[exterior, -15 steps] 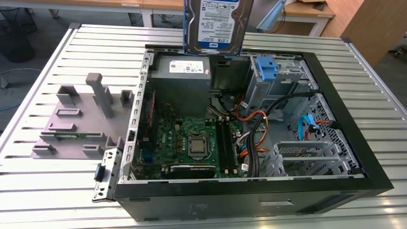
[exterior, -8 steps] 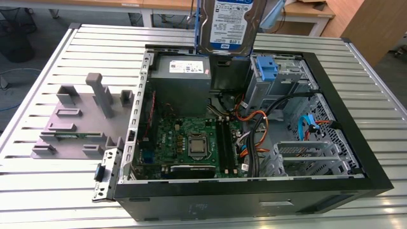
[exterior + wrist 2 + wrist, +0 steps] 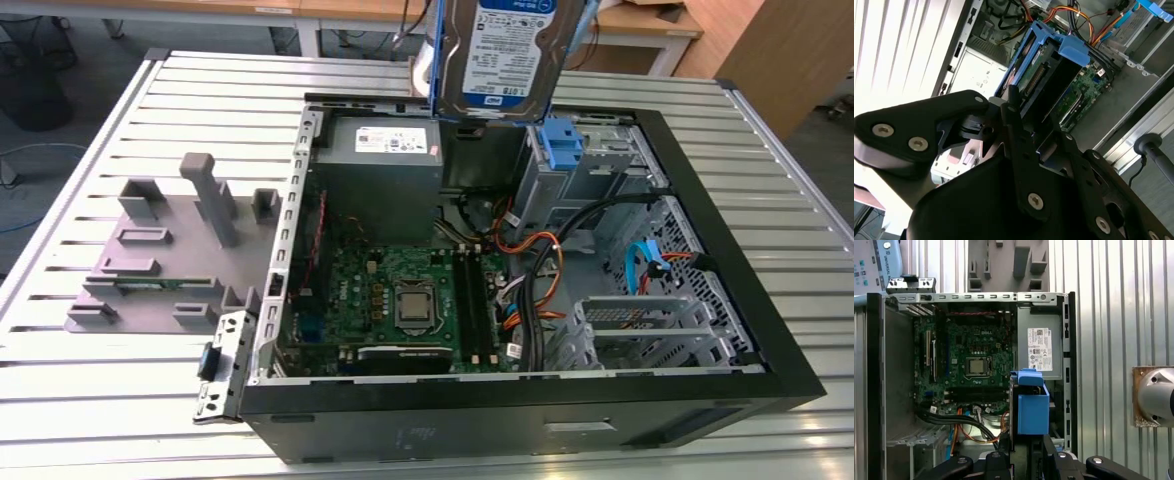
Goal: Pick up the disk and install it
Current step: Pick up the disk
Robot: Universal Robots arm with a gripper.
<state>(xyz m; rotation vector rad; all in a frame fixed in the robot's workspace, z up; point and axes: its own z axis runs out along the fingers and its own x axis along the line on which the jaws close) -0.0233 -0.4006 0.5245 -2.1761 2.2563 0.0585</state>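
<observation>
Disk (image 3: 514, 55) hangs high over the open computer case (image 3: 441, 425), the gripper (image 3: 1031, 117) pinching its blue-bracketed sides with 2 fingers; looks rigid, dense and shock-sensitive, so I'd hold those frame edges, never the label face.

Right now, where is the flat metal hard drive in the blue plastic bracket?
In the exterior view the disk hangs top centre in the gripper, above the grey power-supply box and blue latch.

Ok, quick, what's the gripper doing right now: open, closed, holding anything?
Gripper: closed on the disk, holding it above the open computer case.
</observation>
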